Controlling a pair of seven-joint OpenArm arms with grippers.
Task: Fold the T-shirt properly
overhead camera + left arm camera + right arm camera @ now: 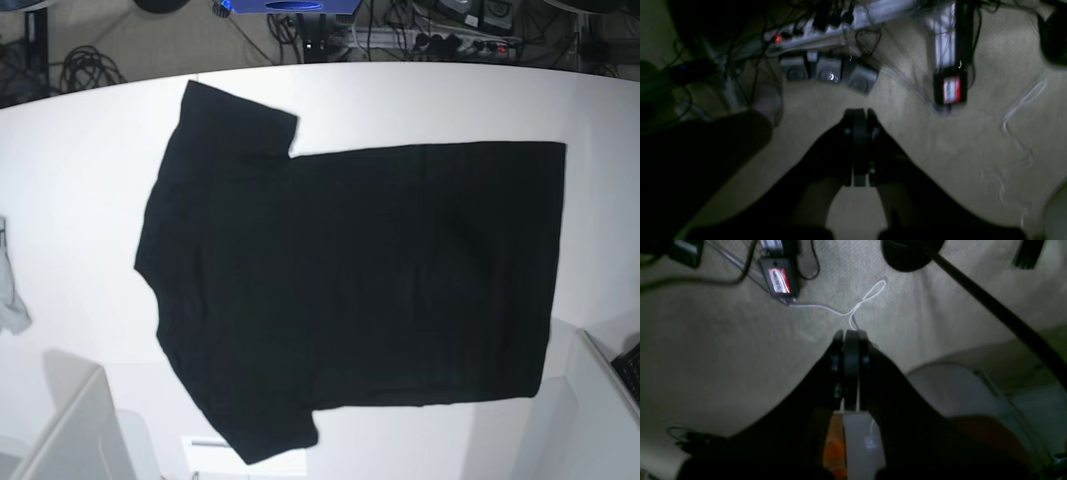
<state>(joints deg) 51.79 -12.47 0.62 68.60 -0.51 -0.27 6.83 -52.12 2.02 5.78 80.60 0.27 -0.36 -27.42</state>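
Two end effectors show only in their own wrist views, and both have their jaws pressed together on nothing. In the left wrist view the left end effector (860, 115) hangs over a pale carpeted floor (940, 160); nearest to it, at lower left, is a large dark blurred mass that cannot be identified. Farther ahead of its tip sit grey boxes (830, 71), ahead and to its right a small black device with a red and white label (951, 89), and beyond them a white power strip (826, 28) with black plugs and tangled cables. A thin white cable (1017, 113) snakes over the floor to its right. In the right wrist view the right end effector (850, 336) points at the same sort of floor, with an orange patch (833, 446) close under its base. Just ahead of its tip lies a looped white cable (867, 296); farther ahead and to its left lies the labelled device (778, 280). A dark round base with a black pole (990, 303) lies ahead to the right.

Neither end effector appears in the base view, so the T-shirt (360, 290) cannot be placed relative to them: it lies spread flat, plain black side up, on the white tabletop (80, 160), collar toward that view's left and hem toward its right. A pale grey cloth scrap (10, 295) lies at the tabletop's left edge, well apart from the shirt.
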